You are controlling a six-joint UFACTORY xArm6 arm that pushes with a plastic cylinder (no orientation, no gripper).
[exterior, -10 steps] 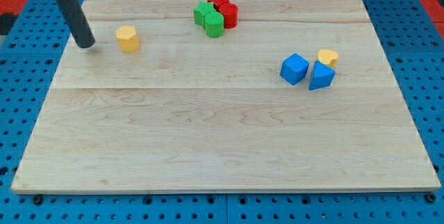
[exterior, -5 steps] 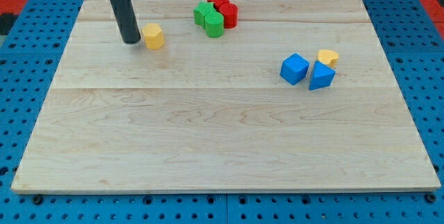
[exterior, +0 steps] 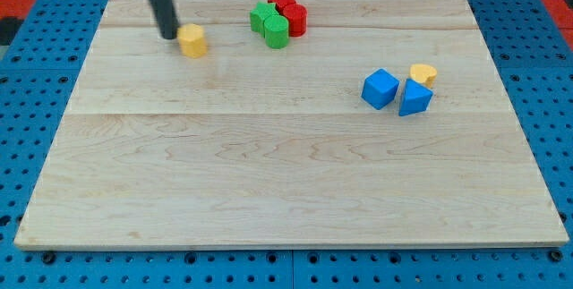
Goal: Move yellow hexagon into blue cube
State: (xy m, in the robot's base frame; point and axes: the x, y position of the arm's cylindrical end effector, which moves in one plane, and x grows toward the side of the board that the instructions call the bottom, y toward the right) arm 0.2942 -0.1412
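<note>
A wooden counter (exterior: 286, 173) is seen resting on a blue perforated base (exterior: 27, 146). The dark rod is seen descending from the view's top left, and my tip (exterior: 169, 34) is placed on the counter just to the view's left of the yellow hexagon (exterior: 192, 40), touching it or very nearly so; actual contact cannot be confirmed. No pincer is carried by this arm, so no apart or together state can be reported.

The yellow hexagon is located in the upper left part of the counter, well apart from the blue cube (exterior: 380, 89), which is found toward the view's right. Just beside the blue cube, on its right, a blue triangular block (exterior: 414, 98) is shown, with a second yellow block (exterior: 423, 75) touching it from above; its shape is not clearly made out.

Near the view's top centre, a tight cluster is formed by two green blocks (exterior: 270, 23) and two red blocks (exterior: 291, 12).
</note>
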